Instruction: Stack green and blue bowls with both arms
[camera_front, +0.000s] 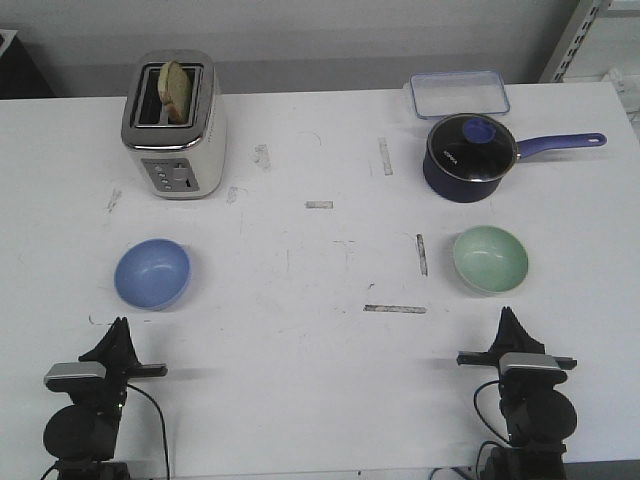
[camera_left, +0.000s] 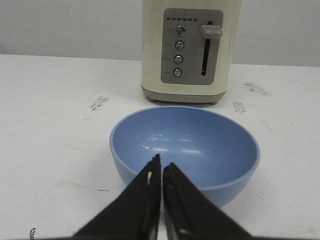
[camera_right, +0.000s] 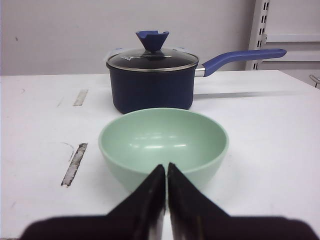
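The periwinkle blue bowl (camera_front: 152, 273) sits upright on the white table at the left; it also shows in the left wrist view (camera_left: 200, 145). The mint green bowl (camera_front: 490, 259) sits upright at the right; it also shows in the right wrist view (camera_right: 165, 137). My left gripper (camera_front: 120, 325) is shut and empty, just short of the blue bowl, its tips (camera_left: 162, 165) pointing at the near rim. My right gripper (camera_front: 507, 315) is shut and empty, just short of the green bowl, its tips (camera_right: 166, 167) pointing at its near wall.
A cream toaster (camera_front: 175, 125) with a bread slice stands behind the blue bowl. A dark navy saucepan (camera_front: 470, 158) with a glass lid and a long handle stands behind the green bowl. A clear lidded box (camera_front: 457, 93) lies at the back right.
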